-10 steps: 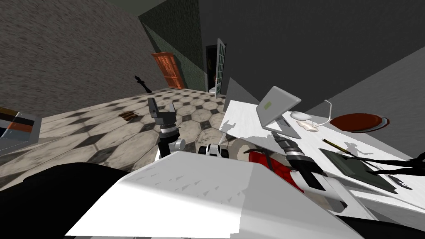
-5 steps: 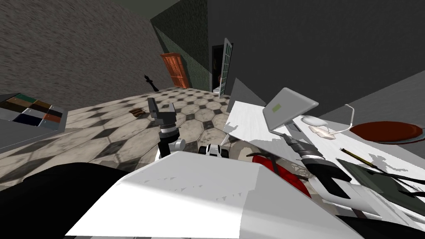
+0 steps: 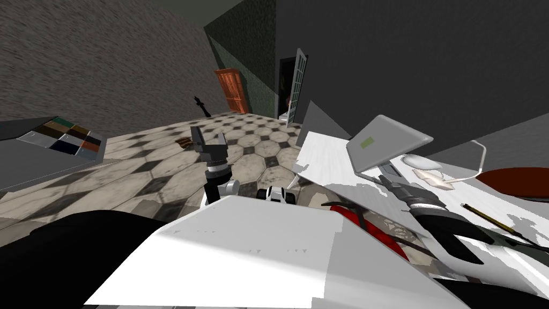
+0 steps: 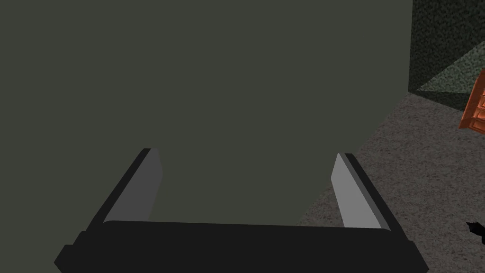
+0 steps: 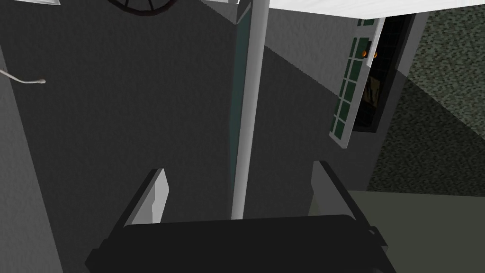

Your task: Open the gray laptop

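Observation:
The grey laptop (image 3: 387,140) stands on the white desk (image 3: 324,155) with its lid partly raised, a green patch on the lid's back. My right gripper (image 3: 386,180) is at the laptop's near edge, just below the lid. In the right wrist view the right gripper (image 5: 240,170) is open, and a thin light grey edge (image 5: 246,118) rises between its fingers without touching them; I cannot tell what that edge belongs to. My left gripper (image 3: 209,142) is held up over the floor, away from the desk, and the left gripper (image 4: 246,159) is open with nothing in it.
Behind the laptop on the desk are a white desk lamp with a thin bent arm, a dark red dish (image 3: 517,182) and a pencil (image 3: 482,214). Something red (image 3: 375,230) sits under the desk's near side. A grey cabinet (image 3: 48,150) stands at the left and an orange door (image 3: 233,91) far back.
My view has swung, so the desk and laptop sit further right and nearer. The right gripper has stayed at the laptop's near edge. The left arm has not moved.

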Controlling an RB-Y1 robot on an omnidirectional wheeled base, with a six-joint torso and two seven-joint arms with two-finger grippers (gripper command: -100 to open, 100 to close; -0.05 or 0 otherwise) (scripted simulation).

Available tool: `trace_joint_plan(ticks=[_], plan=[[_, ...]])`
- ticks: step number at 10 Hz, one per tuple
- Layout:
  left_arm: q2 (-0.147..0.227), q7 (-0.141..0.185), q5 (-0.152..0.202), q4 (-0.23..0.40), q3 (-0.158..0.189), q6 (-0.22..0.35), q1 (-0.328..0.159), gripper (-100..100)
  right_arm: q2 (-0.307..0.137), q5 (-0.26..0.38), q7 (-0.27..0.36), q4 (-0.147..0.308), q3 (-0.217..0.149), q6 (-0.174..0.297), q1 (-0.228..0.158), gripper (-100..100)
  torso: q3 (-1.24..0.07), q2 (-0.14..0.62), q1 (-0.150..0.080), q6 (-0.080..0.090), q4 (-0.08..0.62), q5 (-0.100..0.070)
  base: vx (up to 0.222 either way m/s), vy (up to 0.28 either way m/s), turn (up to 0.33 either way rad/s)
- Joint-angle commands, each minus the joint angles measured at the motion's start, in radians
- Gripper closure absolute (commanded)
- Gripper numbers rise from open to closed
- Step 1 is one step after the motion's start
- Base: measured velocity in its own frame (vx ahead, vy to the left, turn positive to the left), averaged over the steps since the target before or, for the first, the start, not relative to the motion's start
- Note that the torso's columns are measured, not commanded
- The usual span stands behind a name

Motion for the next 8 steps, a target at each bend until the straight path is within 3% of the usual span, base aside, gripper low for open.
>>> trace_joint_plan(ticks=[1,3,5,8], plan=[[0.000,0.000,0.000,0.000,0.000,0.000,0.000,0,-0.073,0.033,0.019,0.077,-0.050,0.010,0.010,-100,0.000,0.000,0.001,-0.001,0.000,0.000,0.012,0.054,0.234],[0.000,0.000,0.000,0.000,0.000,0.000,0.000,0,-0.145,0.063,0.034,0.142,-0.096,0.027,0.024,-100,-0.001,-0.002,0.003,-0.001,-0.001,0.001,0.023,0.057,0.205],[0.000,0.000,0.000,0.000,0.000,0.000,0.000,0,-0.148,0.063,0.034,0.146,-0.096,0.027,0.024,-100,0.000,0.000,0.001,0.000,0.000,0.000,0.006,0.027,0.021],[0.000,0.000,0.000,0.000,0.000,0.000,0.000,0,-0.237,0.103,0.054,0.226,-0.156,0.049,0.042,-100,-0.001,-0.001,0.002,-0.001,0.000,0.001,0.008,0.035,0.154]])
